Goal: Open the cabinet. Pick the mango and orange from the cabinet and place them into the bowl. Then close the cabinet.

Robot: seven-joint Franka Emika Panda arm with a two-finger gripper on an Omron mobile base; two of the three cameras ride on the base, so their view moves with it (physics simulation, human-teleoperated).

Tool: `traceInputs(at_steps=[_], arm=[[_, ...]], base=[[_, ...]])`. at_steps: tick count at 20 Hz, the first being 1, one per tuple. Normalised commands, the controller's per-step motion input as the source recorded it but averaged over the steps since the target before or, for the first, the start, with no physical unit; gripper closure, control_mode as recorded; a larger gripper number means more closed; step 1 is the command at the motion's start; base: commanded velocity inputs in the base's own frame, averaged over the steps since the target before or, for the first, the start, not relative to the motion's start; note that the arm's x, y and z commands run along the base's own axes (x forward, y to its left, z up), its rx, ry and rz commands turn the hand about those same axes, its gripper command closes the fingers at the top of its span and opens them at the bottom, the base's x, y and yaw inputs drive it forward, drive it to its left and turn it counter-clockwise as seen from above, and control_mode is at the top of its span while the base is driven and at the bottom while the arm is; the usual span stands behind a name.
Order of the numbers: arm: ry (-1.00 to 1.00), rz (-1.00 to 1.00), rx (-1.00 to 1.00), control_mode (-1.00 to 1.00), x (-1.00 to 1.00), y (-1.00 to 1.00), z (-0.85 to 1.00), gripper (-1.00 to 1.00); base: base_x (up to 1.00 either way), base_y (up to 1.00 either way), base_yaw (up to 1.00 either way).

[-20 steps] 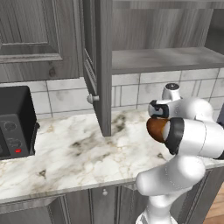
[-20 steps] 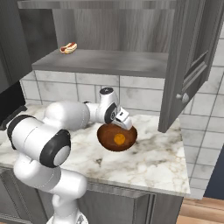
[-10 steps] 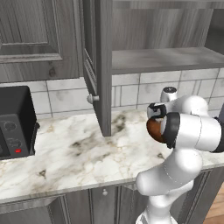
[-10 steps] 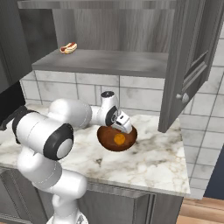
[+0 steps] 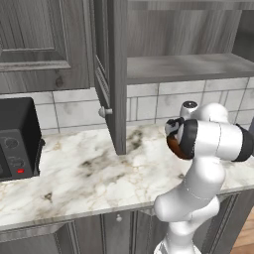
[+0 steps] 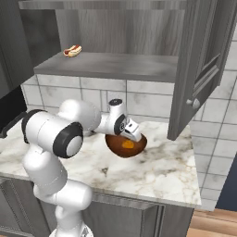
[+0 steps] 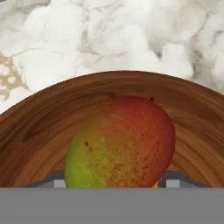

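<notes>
Mango position is what your next move turns on: the egg-shaped fruit, green at one end and blushing red over the rest (image 7: 122, 142), sits directly in front of the tool (image 6: 133, 130), between the two visible finger tips in the hand view. I cannot tell whether the tool has the fruit pinched or has let go. Behind the mango the hand view shows the curved inner wall of the glossy reddish-brown wooden bowl (image 7: 39, 127), so the fruit is already over or inside it, long axis running up and to the right in that view.

From the right base view, the tool hangs at the far rim of the bowl (image 6: 139, 147), and an orange-coloured patch in the bowl's bottom looks to me like the round orange fruit (image 6: 128, 144). A sliver of orange also peeks out under the mango in the hand view.

If the mango is in, what remains is the grey wood-grain wall cabinet (image 5: 116, 74), both doors swung wide. The right-hand door with its small silver knob (image 6: 190, 102) stands just beside the bowl, and you will need to lift clear of the rim before reaching for it. On the shelf sits a small hot-dog-like item (image 6: 72, 50); at the far left of the marble worktop (image 5: 84, 171) stands a black microwave (image 5: 17, 136), well apart.
</notes>
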Motion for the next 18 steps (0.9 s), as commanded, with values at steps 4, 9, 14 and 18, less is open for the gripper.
traceInputs(at_steps=[4, 9, 14, 18], arm=[[0.0, 0.0, -0.01, -1.0, 0.04, 0.0, -0.32, 1.0], [0.0, 0.0, 0.0, -1.0, 0.0, 0.0, -0.07, -1.0], [-0.01, 0.0, 0.0, -1.0, 0.0, 0.0, 0.02, -1.0], [-0.06, 0.0, 0.0, -1.0, -0.07, 0.0, 0.22, -1.0]], base=[[0.0, 0.0, 0.0], [0.0, 0.0, 0.0], [0.0, 0.0, 0.0], [0.0, 0.0, 0.0]])
